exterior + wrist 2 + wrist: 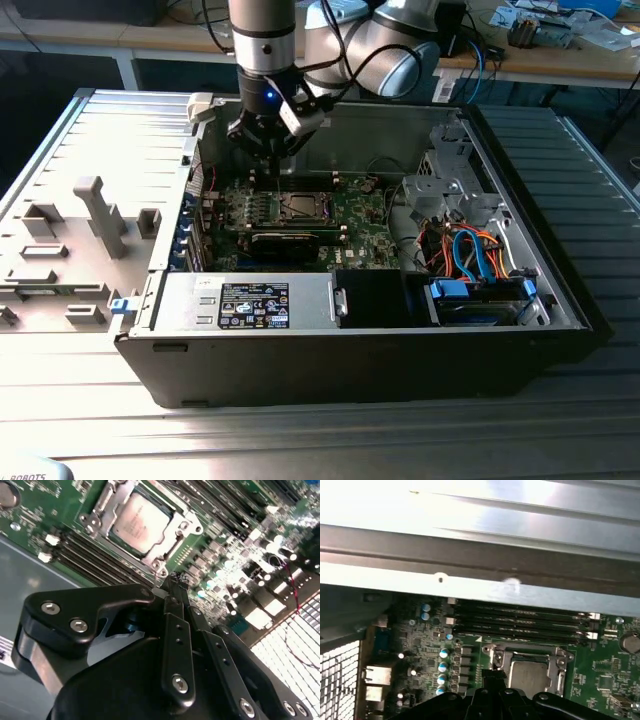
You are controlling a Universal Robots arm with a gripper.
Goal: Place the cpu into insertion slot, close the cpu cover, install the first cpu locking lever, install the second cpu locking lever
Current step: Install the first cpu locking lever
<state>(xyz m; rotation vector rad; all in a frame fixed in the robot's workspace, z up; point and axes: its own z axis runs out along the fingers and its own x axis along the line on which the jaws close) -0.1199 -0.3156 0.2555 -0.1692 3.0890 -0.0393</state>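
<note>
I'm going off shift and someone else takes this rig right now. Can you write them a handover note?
Gripper: the black two-finger gripper looks shut with nothing in it. Its tip is low over the green circuit board, right beside one corner of the socket.
Things: the flat square silver-grey cpu lies in the silver-framed square insertion slot. The thin silver metal cpu cover lies down around it.
Done: cpu placed, and the cover appears closed.
Left: the two locking levers. I cannot tell from these views whether either is latched.
</note>
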